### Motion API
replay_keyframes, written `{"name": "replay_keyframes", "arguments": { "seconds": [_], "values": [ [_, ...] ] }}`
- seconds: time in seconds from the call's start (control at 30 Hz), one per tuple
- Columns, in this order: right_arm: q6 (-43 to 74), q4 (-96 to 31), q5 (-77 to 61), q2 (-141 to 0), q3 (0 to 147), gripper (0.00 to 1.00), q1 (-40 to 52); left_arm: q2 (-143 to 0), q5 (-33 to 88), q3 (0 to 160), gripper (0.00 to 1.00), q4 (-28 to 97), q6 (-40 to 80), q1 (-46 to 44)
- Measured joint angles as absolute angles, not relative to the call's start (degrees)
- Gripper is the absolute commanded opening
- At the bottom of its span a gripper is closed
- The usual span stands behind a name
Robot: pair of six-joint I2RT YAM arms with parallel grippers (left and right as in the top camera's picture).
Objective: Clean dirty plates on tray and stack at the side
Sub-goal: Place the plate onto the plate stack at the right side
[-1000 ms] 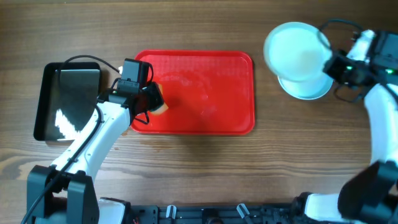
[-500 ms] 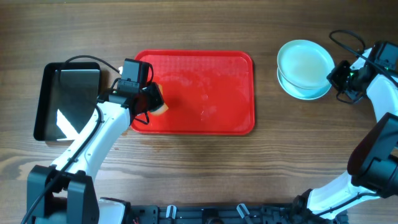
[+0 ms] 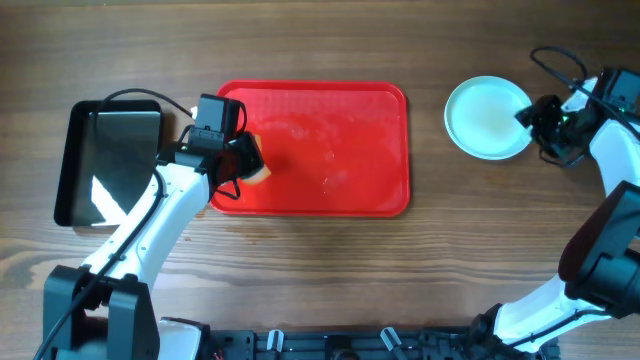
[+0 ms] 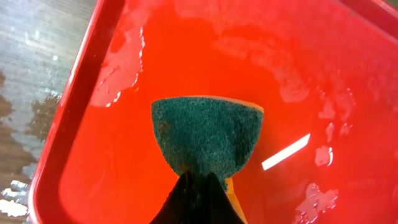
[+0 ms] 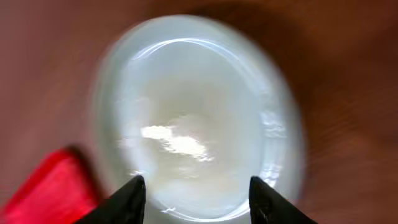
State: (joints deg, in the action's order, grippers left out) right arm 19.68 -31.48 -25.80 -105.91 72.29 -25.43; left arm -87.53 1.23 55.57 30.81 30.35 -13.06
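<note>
Left tool (image 4: 198, 180) pinching sponge (image 4: 206, 134) | right tool (image 5: 196, 188) parted, empty, at plates (image 3: 487, 118) | wet tray (image 3: 340, 150), wooden table (image 3: 300, 40)

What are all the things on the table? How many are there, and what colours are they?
table: one, brown wood, under everything
red tray: one, red, middle of the table, no plate on it
wet patches: several, clear, on the red tray
black tray: one, glossy black, left of the red tray
plate: one showing, pale blue-white, on the table right of the red tray; cannot tell if more lie under it
sponge: one, green over yellow, above the red tray's left end
arms: two, white and black, one on each side
left claw: one, black, shut on the sponge
right claw: one, black, open, at the plate's right edge
</note>
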Motion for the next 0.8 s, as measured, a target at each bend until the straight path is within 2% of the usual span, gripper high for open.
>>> {"name": "replay_keyframes", "arguments": {
  "seconds": [0.1, 0.2, 0.23, 0.4, 0.6, 0.73, 0.8],
  "values": [
    [21.04, -31.03, -36.75, -105.91, 72.29, 0.58, -23.64, -87.55, 1.23, 55.48, 0.04, 26.98, 29.85, -13.06],
    [21.21, -33.39, -42.04, -105.91, 72.38, 0.60, -16.88, -87.55, 1.19, 55.46, 0.04, 23.03, 27.40, -13.06],
    [20.95, -34.48, -42.81, -105.91, 72.38, 0.81, -13.17, -87.55, 0.97, 55.46, 0.04, 22.28, 26.24, -13.06],
    [20.40, -36.32, -38.33, -105.91, 72.38, 1.00, 3.27, -87.55, -9.82, 55.46, 0.04, 21.85, 22.94, -12.34],
    [21.26, -36.95, -32.32, -105.91, 72.38, 1.00, 17.06, -87.55, -21.52, 55.46, 0.04, 23.38, 25.28, -2.44],
    [24.51, -36.38, -30.92, -105.91, 72.38, 1.00, 24.12, -87.55, -21.91, 55.46, 0.07, 24.47, 27.57, 6.39],
    [25.71, -36.42, -29.98, -105.91, 72.38, 1.00, 26.13, -87.55, -20.67, 55.46, 0.11, 25.10, 28.91, 10.72]
  ]
}}
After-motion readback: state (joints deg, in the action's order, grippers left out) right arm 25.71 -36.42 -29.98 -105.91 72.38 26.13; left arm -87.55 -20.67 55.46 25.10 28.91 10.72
